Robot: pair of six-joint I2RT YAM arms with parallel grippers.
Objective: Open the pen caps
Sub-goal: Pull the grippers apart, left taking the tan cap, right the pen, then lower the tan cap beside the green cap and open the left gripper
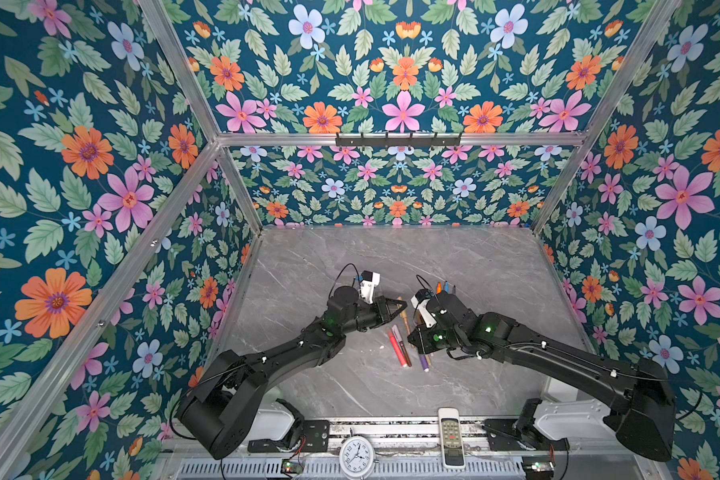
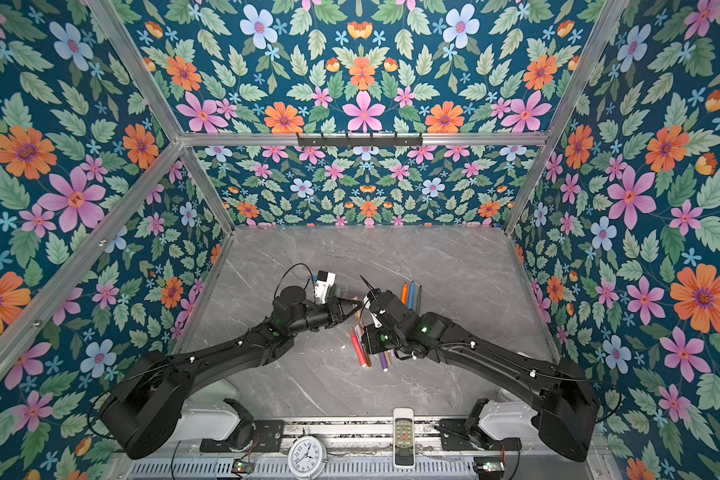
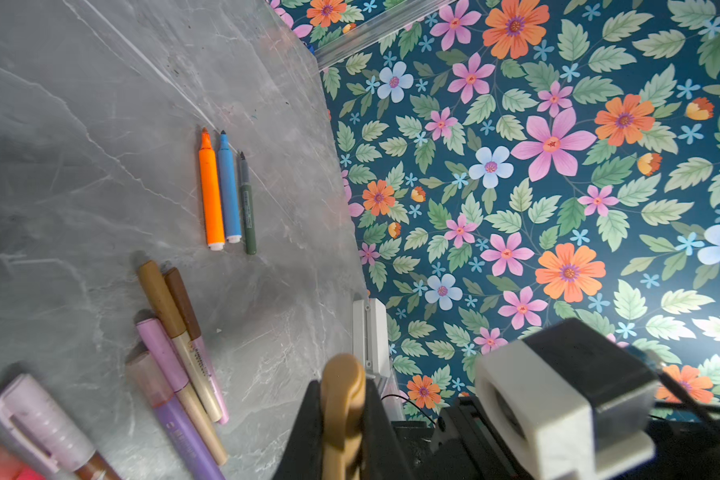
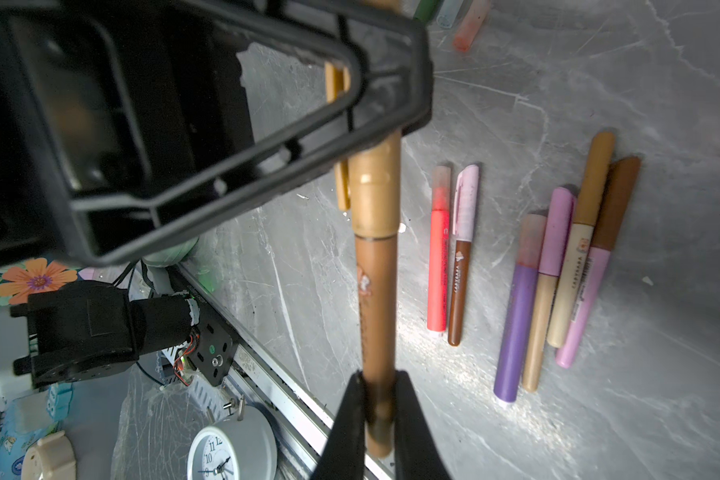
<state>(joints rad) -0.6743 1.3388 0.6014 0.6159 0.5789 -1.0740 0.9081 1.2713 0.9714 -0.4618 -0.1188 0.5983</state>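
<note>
A brown pen (image 4: 377, 299) with a tan pen cap (image 4: 375, 195) hangs between my grippers above the grey table (image 1: 350, 266). My left gripper (image 3: 344, 399) is shut on the tan cap (image 3: 341, 374). My right gripper (image 4: 377, 399) is shut on the pen's far end. In both top views the left gripper (image 1: 395, 309) (image 2: 352, 307) meets the right arm mid-table. Capped pens (image 4: 558, 282) lie beside a red pen (image 4: 438, 257) and a pink-capped brown one (image 4: 462, 249). Uncapped orange (image 3: 211, 191), blue (image 3: 229, 191) and green (image 3: 248, 208) pens lie apart. Loose caps (image 4: 470, 20) lie further off.
A white remote control (image 1: 451, 440) and a small alarm clock (image 1: 356, 455) sit on the metal rail at the table's front edge. Flowered walls close the table in on three sides. The capped pens (image 1: 404, 349) lie just below the two grippers.
</note>
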